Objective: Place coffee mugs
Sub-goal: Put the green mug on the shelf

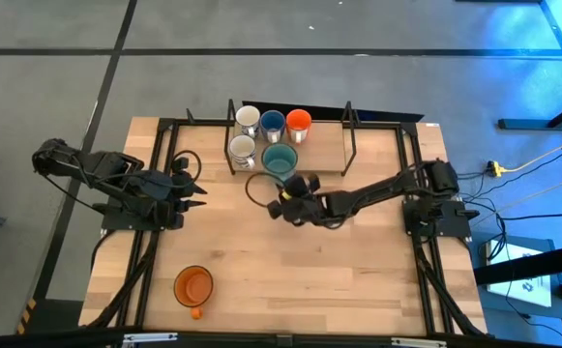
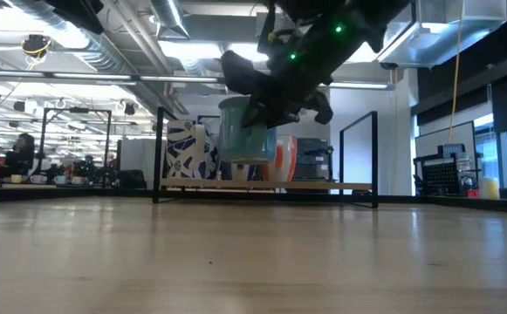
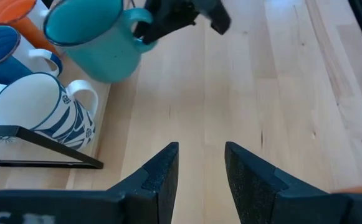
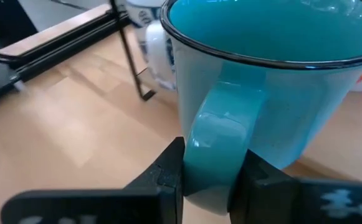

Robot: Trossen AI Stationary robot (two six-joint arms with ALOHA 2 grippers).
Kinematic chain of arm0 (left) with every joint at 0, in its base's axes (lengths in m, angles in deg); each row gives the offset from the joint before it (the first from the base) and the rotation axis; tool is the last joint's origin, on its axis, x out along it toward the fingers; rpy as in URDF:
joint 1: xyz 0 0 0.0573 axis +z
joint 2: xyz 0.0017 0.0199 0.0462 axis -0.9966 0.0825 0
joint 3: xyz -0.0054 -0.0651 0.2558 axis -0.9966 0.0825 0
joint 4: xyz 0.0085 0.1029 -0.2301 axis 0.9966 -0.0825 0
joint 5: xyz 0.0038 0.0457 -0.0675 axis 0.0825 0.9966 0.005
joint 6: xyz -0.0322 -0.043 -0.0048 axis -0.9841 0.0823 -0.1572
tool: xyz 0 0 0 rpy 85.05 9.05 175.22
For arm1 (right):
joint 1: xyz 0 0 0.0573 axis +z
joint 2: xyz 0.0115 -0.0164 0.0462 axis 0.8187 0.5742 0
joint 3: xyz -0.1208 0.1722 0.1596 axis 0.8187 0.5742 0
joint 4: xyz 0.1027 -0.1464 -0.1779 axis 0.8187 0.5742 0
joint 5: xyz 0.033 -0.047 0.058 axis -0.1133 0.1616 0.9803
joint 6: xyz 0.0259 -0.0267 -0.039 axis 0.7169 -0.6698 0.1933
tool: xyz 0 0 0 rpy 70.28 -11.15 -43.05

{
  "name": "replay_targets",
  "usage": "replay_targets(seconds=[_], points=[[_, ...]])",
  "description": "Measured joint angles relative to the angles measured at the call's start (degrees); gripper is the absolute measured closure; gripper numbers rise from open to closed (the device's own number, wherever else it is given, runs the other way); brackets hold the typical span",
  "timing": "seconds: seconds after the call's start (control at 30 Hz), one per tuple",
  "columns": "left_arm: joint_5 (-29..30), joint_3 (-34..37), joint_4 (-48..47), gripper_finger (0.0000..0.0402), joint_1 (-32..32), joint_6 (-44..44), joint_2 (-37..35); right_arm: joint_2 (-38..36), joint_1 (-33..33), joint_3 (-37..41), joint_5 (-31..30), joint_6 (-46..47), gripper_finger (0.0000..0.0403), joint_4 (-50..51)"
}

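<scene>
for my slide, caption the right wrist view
Right gripper clamps the teal mug by its handle beside the rack.

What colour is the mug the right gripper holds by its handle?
Teal, with a dark rim; the mug in the right gripper shows best in the right wrist view.

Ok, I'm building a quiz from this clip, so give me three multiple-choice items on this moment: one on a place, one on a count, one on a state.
1. Where is the lone orange mug?
A. on the rack
B. near the table's front edge, away from the rack
C. in the left gripper

2. How many mugs sit by the rack, leaving out the held one?
A. two
B. four
C. six

3. What is the right gripper doing?
A. pinching the teal mug's handle
B. hanging open
C. holding an orange mug

Answers: B, the high view shows it alone at the front; B, two white, one blue, one orange; A, its fingers clamp the handle.
</scene>
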Motion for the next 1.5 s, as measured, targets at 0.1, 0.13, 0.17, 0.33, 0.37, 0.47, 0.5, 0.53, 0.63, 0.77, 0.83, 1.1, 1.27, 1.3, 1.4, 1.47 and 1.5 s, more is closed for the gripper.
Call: replay_targets(seconds=[0.1, 0.13, 0.17, 0.33, 0.37, 0.47, 0.5, 0.53, 0.63, 0.77, 0.83, 1.1, 1.27, 1.3, 1.4, 1.47, 1.5], points=[[0.05, 0.00, 0.00, 0.0276, -0.01, 0.01, 0.00, 0.00, -1.92, 0.00, 1.30, -0.55, 0.0344, -0.24], [0.21, 0.00, 0.02, 0.0276, -0.02, 0.00, 0.00, 0.00, -2.38, -0.02, 2.22, -0.59, 0.0344, -0.25], [0.64, 0.00, 0.02, 0.0276, -0.02, 0.00, 0.00, 0.03, -2.75, 0.00, 2.60, -0.73, 0.0344, -0.29], [1.62, 0.00, 0.02, 0.0276, 0.00, 0.01, 0.02, 0.04, -4.07, 0.00, 2.69, -3.07, 0.0344, -2.23], [1.62, 0.00, 0.04, 0.0276, -0.02, 0.01, 0.00, 0.04, -4.40, 0.00, 2.72, -3.38, 0.0344, -2.83], [2.07, 0.00, 0.25, 0.0276, -0.02, 0.32, 0.00, 1.09, -4.87, -0.11, 1.67, -3.33, 0.0344, -5.03], [2.72, 0.00, 0.40, 0.0276, -0.02, 0.60, 0.02, 1.46, -4.85, -0.08, 1.45, -3.54, 0.0344, -5.38], [3.43, 0.00, 0.36, 0.0276, -0.02, 0.81, 0.01, 1.53, -4.79, -0.02, 1.91, -3.52, 0.0344, -5.30], [4.36, 0.00, 0.37, 0.0276, 0.00, 1.06, 0.04, 2.82, -4.79, -0.40, 1.52, -3.59, 0.0344, -7.23], [4.39, -0.02, 0.46, 0.0276, -0.02, 1.09, 0.04, 4.44, -4.79, -0.54, 2.70, -3.56, 0.0346, -9.27], [4.42, -0.02, 0.73, 0.0276, -0.02, 1.10, -0.02, 4.55, -4.80, -0.73, 2.52, -3.60, 0.0347, -9.27], [4.37, -0.02, 1.18, 0.0276, -0.02, 1.94, 0.02, 6.26, -6.44, -1.22, 3.28, -4.88, 0.0388, -11.81], [4.38, -0.02, 1.21, 0.0276, -0.01, 1.96, 0.01, 6.14, -6.73, -1.33, 5.42, -6.42, 0.0388, -11.90], [4.39, -0.02, 1.28, 0.0276, -0.02, 1.96, 0.00, 6.14, -6.73, -1.33, 5.74, -6.86, 0.0388, -12.18], [4.39, -0.02, 1.27, 0.0276, -0.02, 1.97, 0.00, 6.14, -6.69, -1.31, 8.25, -9.40, 0.0388, -13.09], [4.39, -0.02, 1.27, 0.0276, -0.02, 1.97, 0.02, 6.14, -6.57, -1.31, 10.11, -10.19, 0.0388, -13.72], [4.39, -0.02, 1.27, 0.0276, -0.02, 1.98, 0.02, 6.14, -6.14, -1.31, 10.70, -10.59, 0.0388, -13.70]])
